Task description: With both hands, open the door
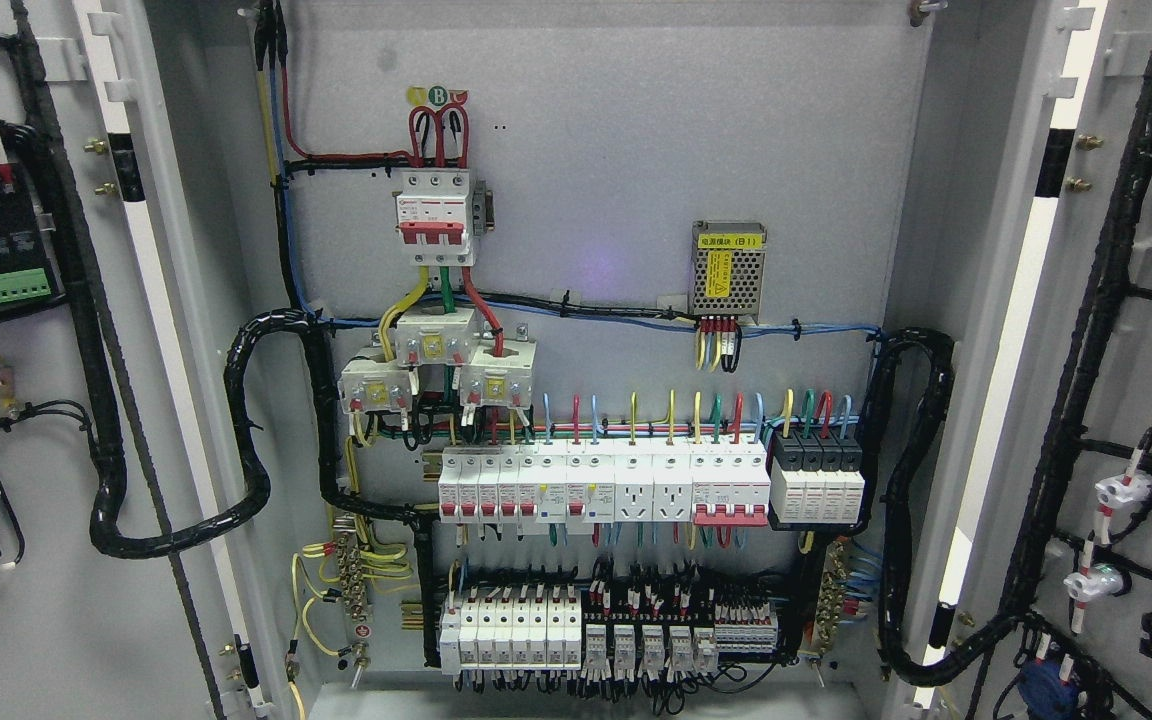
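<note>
Doors (66,400) swung wide beside cabinet (616,150)

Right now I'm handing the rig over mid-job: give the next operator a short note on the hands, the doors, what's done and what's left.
Hands: neither the left nor the right hand shows in the head view, so their state is unknown.
Doors: the left door and right door both stand swung wide, inner faces with wiring toward the camera.
Cabinet: the back panel is fully exposed, with the red-handled main breaker at the top and rows of small breakers below.
Done: the opening looks complete.
Left: probably nothing on the doors; check where the arms are before any move.
</note>
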### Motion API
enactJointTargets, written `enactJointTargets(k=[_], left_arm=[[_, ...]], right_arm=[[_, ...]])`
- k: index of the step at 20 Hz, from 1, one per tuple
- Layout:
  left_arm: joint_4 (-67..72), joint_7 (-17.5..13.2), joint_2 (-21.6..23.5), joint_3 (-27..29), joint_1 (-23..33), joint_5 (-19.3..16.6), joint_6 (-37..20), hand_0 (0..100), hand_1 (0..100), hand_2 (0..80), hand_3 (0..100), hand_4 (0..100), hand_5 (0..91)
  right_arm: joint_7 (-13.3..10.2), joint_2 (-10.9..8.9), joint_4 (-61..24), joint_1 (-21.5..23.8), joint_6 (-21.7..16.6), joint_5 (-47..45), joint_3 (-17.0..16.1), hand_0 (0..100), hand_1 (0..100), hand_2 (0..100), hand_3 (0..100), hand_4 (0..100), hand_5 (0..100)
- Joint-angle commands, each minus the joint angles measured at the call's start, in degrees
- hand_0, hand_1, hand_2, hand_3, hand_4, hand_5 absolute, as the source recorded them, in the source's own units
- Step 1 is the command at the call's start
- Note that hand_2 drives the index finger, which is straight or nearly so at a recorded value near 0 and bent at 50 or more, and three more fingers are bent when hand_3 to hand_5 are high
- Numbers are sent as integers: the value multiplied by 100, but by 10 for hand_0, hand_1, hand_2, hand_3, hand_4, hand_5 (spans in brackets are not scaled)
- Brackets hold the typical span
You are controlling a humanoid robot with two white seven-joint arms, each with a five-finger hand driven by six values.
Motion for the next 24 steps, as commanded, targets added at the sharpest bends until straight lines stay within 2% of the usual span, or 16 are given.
enactJointTargets(k=[1,24], left_arm=[[137,-1,-177,-27,-10,-97,-47,120,389,0,0,0,0],[93,-10,-186,8,-115,-53,-91,120,389,0,0,0,0]], right_arm=[[-1,-113,15,-8,-11,3,-12,120,389,0,0,0,0],[16,-105,6,1,-20,73,-12,120,389,0,0,0,0]])
